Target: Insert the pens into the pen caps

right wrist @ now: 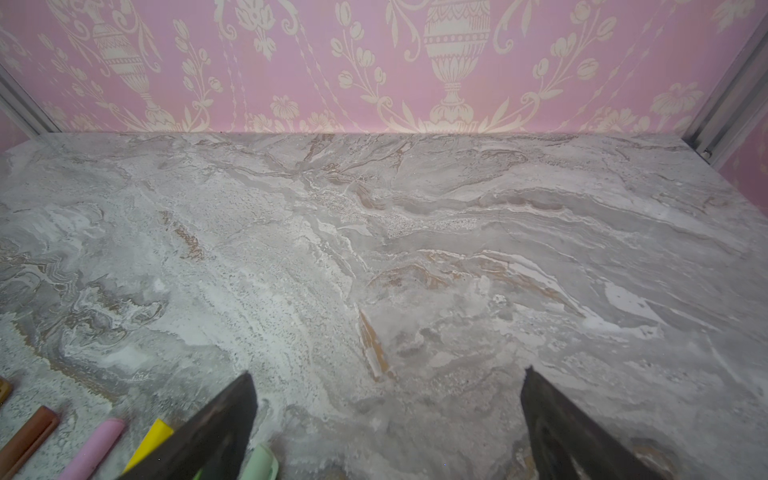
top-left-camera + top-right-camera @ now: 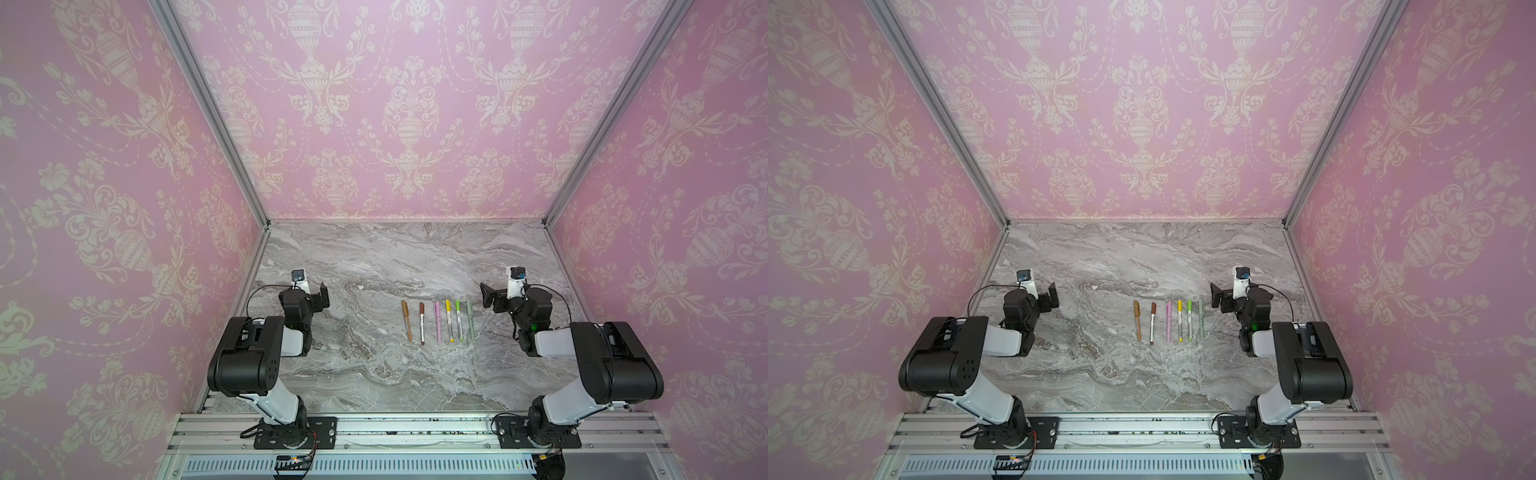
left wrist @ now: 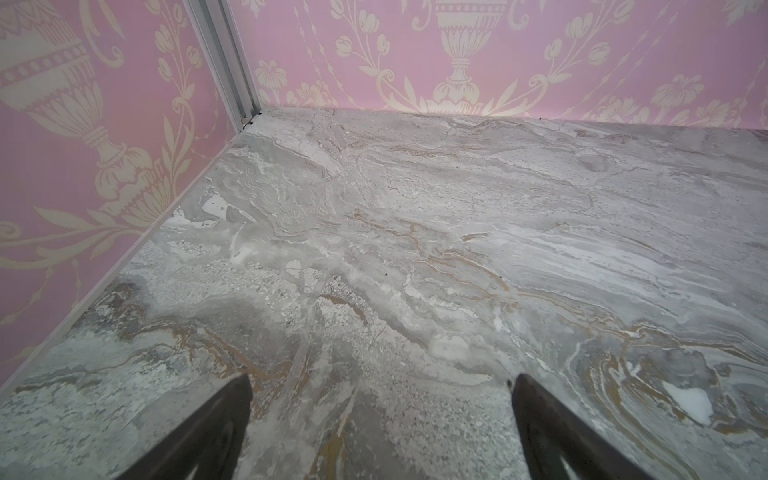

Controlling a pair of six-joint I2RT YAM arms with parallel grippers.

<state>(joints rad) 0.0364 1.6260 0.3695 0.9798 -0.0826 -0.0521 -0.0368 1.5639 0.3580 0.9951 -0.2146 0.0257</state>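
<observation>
Six pens lie side by side in a row mid-table in both top views: tan [image 2: 406, 321], white with brown ends [image 2: 422, 324], pink [image 2: 438, 322], white with yellow [image 2: 449, 322], white with green [image 2: 459, 321] and sage [image 2: 470, 320]. Each carries a cap of its own colour on its far end. The brown cap [image 1: 35, 432], pink cap [image 1: 99, 444], yellow cap [image 1: 151, 438] and sage cap [image 1: 262, 461] show in the right wrist view. My right gripper [image 2: 487, 294] [image 1: 387, 372] hangs open just right of the row. My left gripper [image 2: 323, 297] [image 3: 381, 377] is open, far left of it, over bare marble.
The grey marble tabletop [image 2: 374, 257] is walled by pink patterned panels at the back and both sides, with aluminium posts [image 2: 208, 104] in the back corners. Both arm bases sit on a metal rail [image 2: 415, 428] along the front edge.
</observation>
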